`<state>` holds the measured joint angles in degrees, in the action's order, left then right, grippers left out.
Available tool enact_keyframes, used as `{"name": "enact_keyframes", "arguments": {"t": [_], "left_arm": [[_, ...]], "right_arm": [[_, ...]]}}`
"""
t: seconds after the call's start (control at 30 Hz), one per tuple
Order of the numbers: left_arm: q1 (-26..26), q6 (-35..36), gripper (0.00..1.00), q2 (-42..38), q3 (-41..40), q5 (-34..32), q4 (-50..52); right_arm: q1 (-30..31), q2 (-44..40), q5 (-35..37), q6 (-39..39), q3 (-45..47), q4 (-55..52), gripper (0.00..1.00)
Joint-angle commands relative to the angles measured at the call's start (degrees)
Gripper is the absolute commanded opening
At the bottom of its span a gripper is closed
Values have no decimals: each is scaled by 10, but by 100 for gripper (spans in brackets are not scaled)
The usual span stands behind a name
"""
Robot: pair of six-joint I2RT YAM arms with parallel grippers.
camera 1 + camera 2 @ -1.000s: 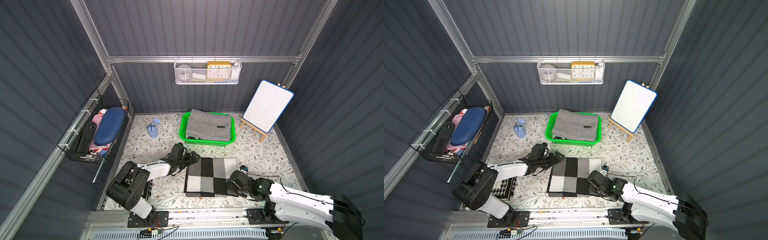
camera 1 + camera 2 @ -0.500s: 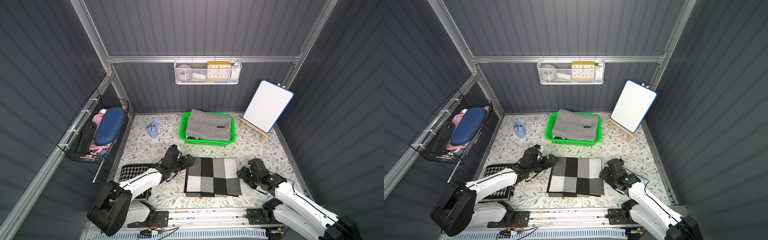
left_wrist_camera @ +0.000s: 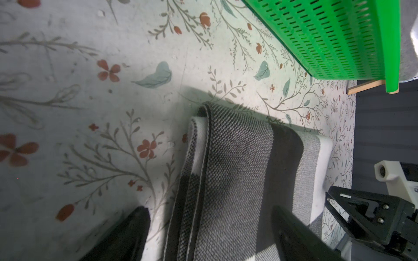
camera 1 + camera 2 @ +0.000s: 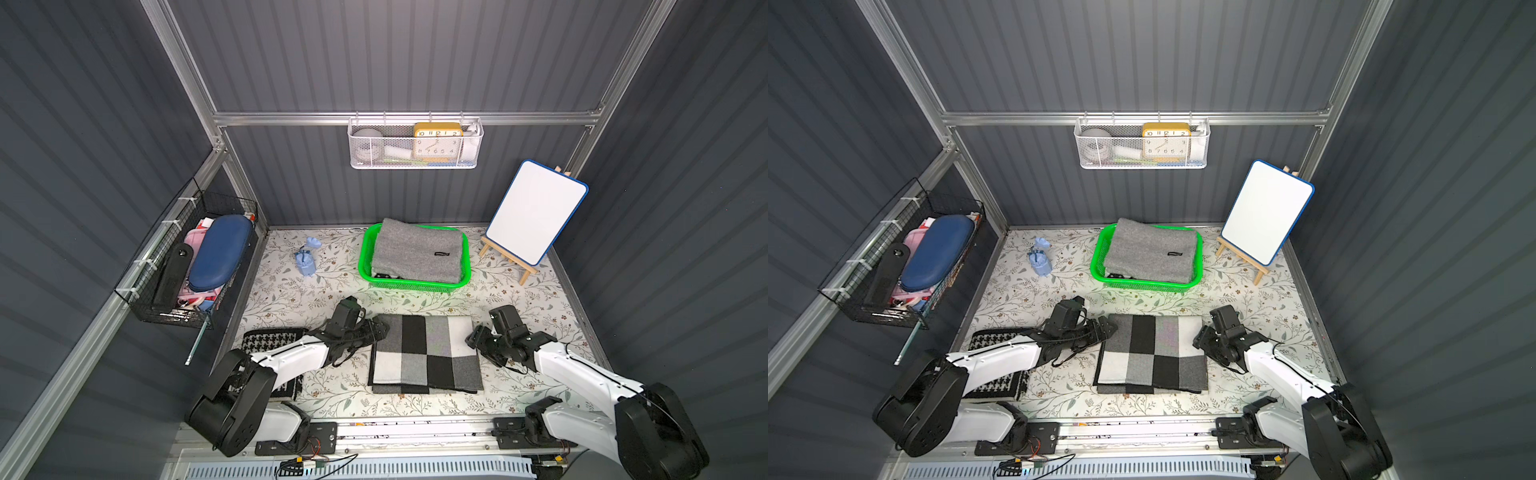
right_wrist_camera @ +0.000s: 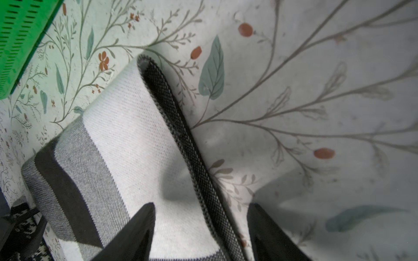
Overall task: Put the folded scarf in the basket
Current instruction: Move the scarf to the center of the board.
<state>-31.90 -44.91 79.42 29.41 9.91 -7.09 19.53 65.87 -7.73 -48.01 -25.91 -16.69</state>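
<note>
- Folded checked scarf [image 4: 426, 353] lies flat on the table [image 4: 332, 291], just in front of the green basket [image 4: 411, 286], not in it.
- Left gripper [image 3: 208, 210]: jaws wide, straddling the scarf's left edge, nothing gripped.
- Right gripper [image 5: 201, 205]: jaws apart, straddling the right edge.
- A grey cloth [image 4: 415, 253] lies in the basket.

Place: robot lab test booth
Walls: dark ribbed panels [image 4: 415, 54], aluminium frame [image 4: 291, 118]
Base: arm mounting rail [image 4: 415, 428] along floral counter [image 4: 286, 291]
</note>
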Motion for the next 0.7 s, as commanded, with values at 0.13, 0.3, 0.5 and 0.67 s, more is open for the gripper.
{"name": "enact_keyframes", "arguments": {"t": [0.13,0.3,0.5,0.67], "left_arm": [[0,17,76,32,-10,10,-17],[0,12,69,52,-18,30,-43],[0,8,60,61,-22,40,-57],[-1,9,53,65,-18,49,-64]], "right_arm": [[-5,68,-32,19,-30,7,69],[-5,99,-48,17,-34,18,69],[-5,117,-58,13,-32,34,66],[-5,136,-91,7,-30,59,61]]}}
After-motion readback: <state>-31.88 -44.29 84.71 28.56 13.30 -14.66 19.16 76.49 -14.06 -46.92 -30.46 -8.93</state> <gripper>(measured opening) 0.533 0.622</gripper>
